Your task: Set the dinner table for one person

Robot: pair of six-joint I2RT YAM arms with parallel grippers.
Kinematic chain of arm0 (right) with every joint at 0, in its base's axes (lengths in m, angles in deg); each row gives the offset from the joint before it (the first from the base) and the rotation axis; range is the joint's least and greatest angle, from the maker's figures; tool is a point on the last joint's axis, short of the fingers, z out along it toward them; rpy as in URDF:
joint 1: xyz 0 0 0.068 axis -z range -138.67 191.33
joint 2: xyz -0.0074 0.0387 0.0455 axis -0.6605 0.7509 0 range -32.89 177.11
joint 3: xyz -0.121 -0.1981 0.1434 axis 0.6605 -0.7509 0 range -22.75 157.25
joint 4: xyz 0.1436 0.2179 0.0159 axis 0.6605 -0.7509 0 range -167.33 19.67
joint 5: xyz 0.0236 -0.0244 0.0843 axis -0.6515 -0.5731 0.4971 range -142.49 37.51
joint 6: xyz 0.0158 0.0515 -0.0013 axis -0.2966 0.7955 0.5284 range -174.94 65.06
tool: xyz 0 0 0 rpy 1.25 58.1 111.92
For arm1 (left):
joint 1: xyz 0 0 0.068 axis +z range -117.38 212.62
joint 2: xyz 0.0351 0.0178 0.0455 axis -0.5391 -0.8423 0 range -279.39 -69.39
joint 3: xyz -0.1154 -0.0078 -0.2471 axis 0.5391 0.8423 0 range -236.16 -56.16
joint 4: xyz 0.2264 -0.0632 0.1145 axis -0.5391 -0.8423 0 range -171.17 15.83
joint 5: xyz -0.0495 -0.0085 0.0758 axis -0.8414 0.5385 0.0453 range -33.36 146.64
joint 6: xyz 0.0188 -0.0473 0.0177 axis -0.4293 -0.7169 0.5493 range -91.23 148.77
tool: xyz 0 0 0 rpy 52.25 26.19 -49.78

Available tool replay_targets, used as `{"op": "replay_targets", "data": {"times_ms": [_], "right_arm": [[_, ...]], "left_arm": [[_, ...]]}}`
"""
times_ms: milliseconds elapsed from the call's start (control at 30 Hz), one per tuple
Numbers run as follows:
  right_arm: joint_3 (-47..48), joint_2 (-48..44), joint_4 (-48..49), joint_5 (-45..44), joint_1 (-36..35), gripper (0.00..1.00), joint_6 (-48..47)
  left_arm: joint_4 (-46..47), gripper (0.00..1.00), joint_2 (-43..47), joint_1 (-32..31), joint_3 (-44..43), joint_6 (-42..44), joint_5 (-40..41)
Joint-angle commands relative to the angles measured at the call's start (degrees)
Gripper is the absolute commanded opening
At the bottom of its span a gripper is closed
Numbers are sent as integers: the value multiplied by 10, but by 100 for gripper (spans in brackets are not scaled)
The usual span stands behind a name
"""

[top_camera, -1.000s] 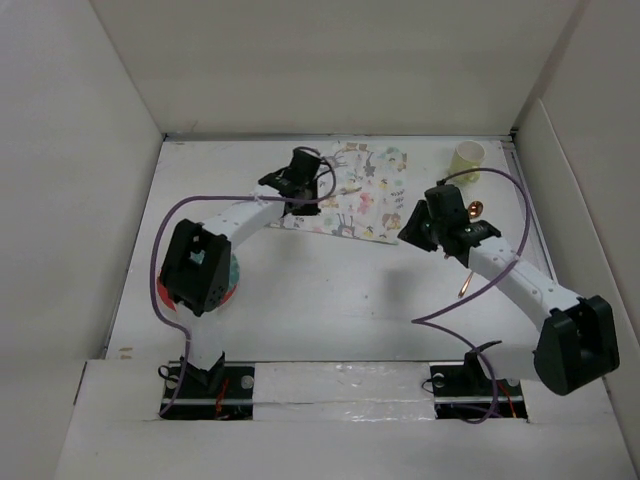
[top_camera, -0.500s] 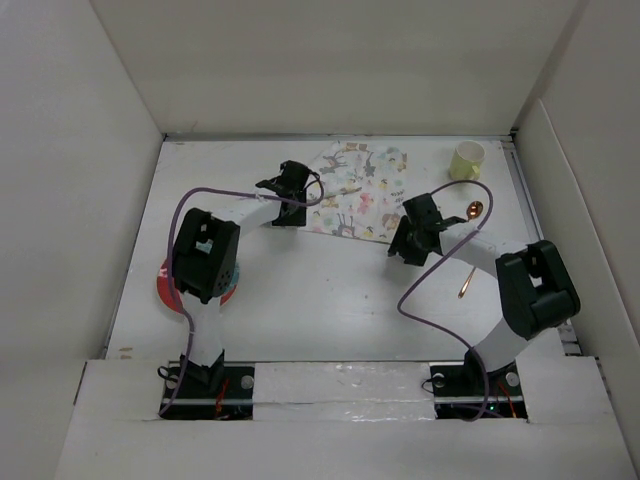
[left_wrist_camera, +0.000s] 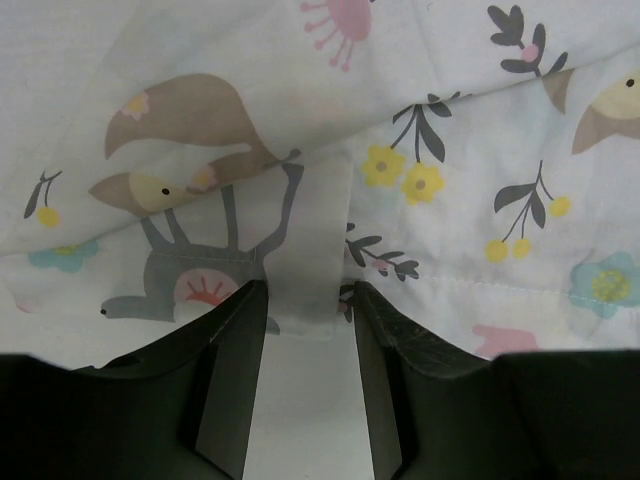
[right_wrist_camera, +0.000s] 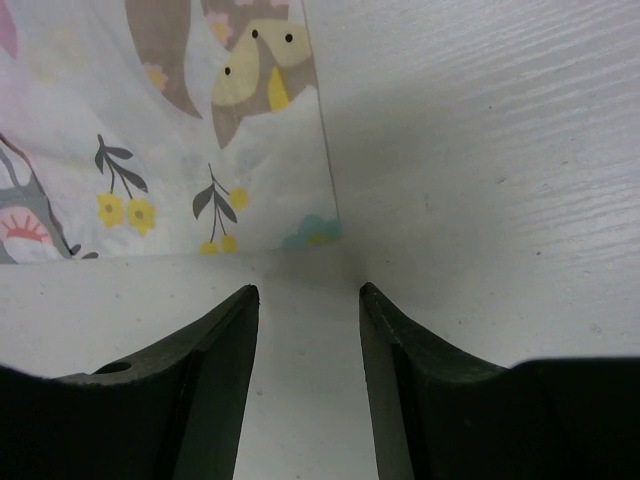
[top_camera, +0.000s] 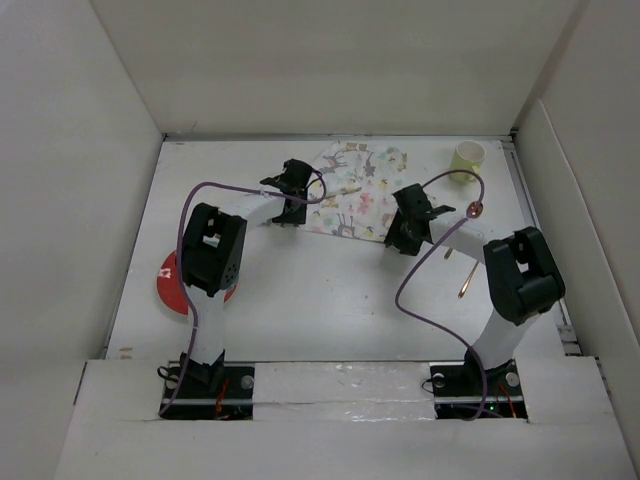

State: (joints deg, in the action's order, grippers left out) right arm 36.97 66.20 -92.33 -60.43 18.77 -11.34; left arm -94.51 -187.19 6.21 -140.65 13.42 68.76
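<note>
The white cloth mat (top_camera: 362,190) printed with small animals lies at the back middle of the white dinner table (top_camera: 330,290). My left gripper (top_camera: 290,207) is at the mat's near left corner. In the left wrist view it is open (left_wrist_camera: 310,292), and a white tab (left_wrist_camera: 310,240) of the mat's edge lies between the tips. My right gripper (top_camera: 402,236) is at the mat's near right corner. In the right wrist view it is open and empty (right_wrist_camera: 308,292), with the mat's corner (right_wrist_camera: 310,232) just ahead of the tips.
A pale yellow cup (top_camera: 466,158) stands at the back right. A copper spoon (top_camera: 474,210) lies on the right, partly under the purple cable. A red plate (top_camera: 168,285) lies at the left, half hidden by the left arm. White walls enclose the table.
Both grippers have come down to the mat's near edge: the left one moved nearer along the left corner, the right one moved left to the right corner. Both arms have folded back.
</note>
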Motion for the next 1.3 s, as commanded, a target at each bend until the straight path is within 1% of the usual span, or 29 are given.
{"op": "replay_targets", "data": {"times_ms": [0, 100, 167, 233, 267, 300, 333, 367, 433, 467, 500, 600, 633, 667, 733, 833, 867, 967, 1000, 1033, 1067, 1100, 1133, 1167, 1200, 1233, 1267], "right_arm": [[42, 13, -14, -34, -4, 50, 8], [65, 37, -34, -43, -4, 50, 8], [80, 44, -43, -33, 3, 49, 13], [86, 51, -43, -12, 12, 48, 19], [87, 52, -43, -5, 19, 46, 21], [89, 57, -43, 3, 19, 41, 22], [92, 64, -45, 13, 25, 39, 23], [96, 66, -45, 19, 25, 36, 24], [98, 73, -43, 26, 31, 26, 25], [98, 73, -42, 26, 31, 22, 27], [99, 73, -41, 25, 31, 15, 31], [96, 66, -33, 14, 31, 0, 33], [96, 61, -29, 0, 31, 0, 32], [94, 39, -21, -9, 31, 0, 23], [88, 24, -10, -18, 37, 0, 20], [79, -27, 9, -26, 42, 0, 3], [80, -37, 6, -26, 42, 0, -1], [98, -75, -16, -33, 42, 0, -25], [101, -86, -19, -35, 42, 0, -36], [103, -113, -26, -37, 42, 0, -42], [111, -127, -32, -37, 42, 0, -47], [116, -140, -37, -37, 42, 0, -56], [123, -169, -51, -35, 42, 0, -58], [135, -185, -57, -33, 42, 0, -61], [143, -219, -58, -32, 42, 0, -68], [143, -219, -58, -32, 42, 0, -69], [154, -251, -58, -31, 42, 0, -68]], "left_arm": [[-3, 37, -8, -1, -17, 11, 5], [-2, 37, -13, -1, -17, 15, 0], [-3, 37, -17, -1, -20, 17, -2], [-7, 36, -24, -1, -23, 21, -2], [-6, 33, -26, -1, -24, 21, 2], [-6, 31, -27, -1, -23, 23, 3], [-6, 29, -27, -1, -23, 23, 3], [-6, 22, -27, -1, -20, 23, 1], [-2, 13, -23, -1, -16, 22, 1], [-1, 4, -21, -1, -10, 21, 0], [0, 0, -17, -1, -9, 21, -2], [-2, 0, -5, 5, -9, 19, -5], [-3, 0, 1, 12, -10, 19, -6], [-4, 0, 25, 17, -17, 19, -4], [-3, 0, 36, 24, -20, 19, -5], [-1, 0, 81, 50, -31, 14, -35], [-5, 0, 91, 70, -37, 9, -59], [6, 0, 144, 102, -35, -16, -118], [12, 0, 173, 128, -34, -23, -144], [20, 0, 186, 144, -34, -41, -188], [23, 0, 198, 159, -36, -50, -208], [27, 0, 222, 193, -37, -60, -231], [36, 0, 233, 210, -38, -84, -270], [42, 0, 245, 227, -39, -94, -285], [62, 0, 285, 274, -44, -117, -313], [62, 0, 286, 275, -44, -117, -325], [68, 0, 298, 289, -46, -144, -332]]}}
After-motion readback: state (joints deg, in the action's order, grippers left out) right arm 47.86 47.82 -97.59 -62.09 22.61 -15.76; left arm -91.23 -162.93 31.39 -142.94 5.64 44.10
